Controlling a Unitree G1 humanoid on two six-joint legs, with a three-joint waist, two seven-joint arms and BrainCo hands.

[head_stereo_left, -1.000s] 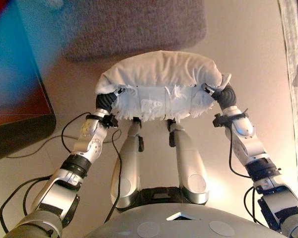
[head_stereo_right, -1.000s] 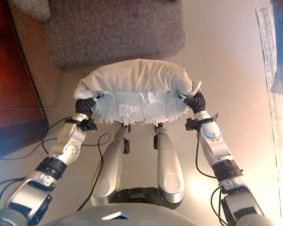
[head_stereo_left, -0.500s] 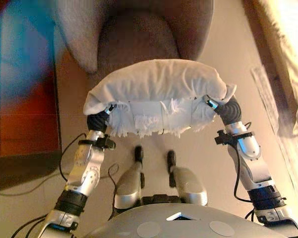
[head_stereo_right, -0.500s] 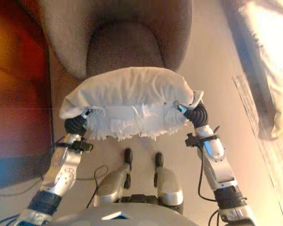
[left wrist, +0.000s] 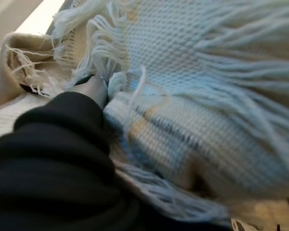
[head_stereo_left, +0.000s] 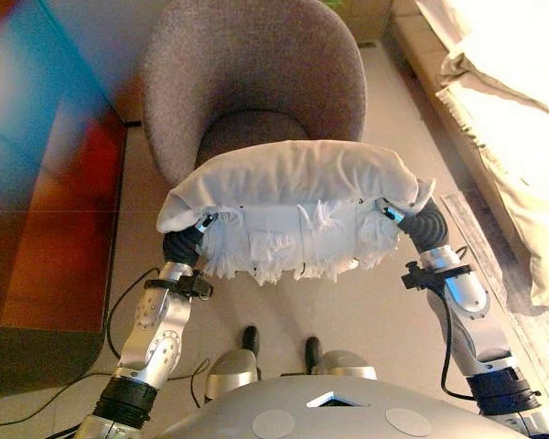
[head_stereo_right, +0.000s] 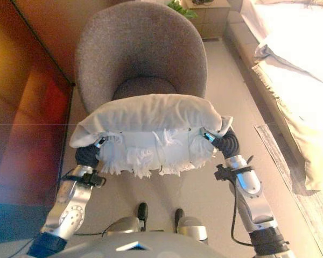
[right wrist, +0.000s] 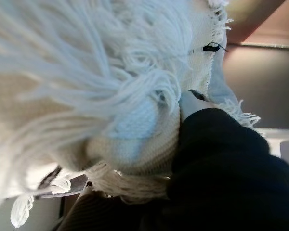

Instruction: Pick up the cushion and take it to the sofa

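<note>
A white woven cushion with a fringed underside hangs at chest height between my two hands. My left hand presses against its left end and my right hand against its right end; their dark ribbed covers and finger tips show. In the left wrist view the cushion's weave and fringe lie right against the left hand. The right wrist view shows the same fringe against the right hand. A grey upholstered armchair stands directly ahead, its seat just beyond the cushion.
A dark glossy panel runs along the left. On the right lies a bed or couch under pale bedding, with a rug's edge below it. A small wooden cabinet stands behind the armchair.
The camera has moved: the armchair, first only a seat edge, now shows whole and close ahead. The cushion stays held between both hands as before.
</note>
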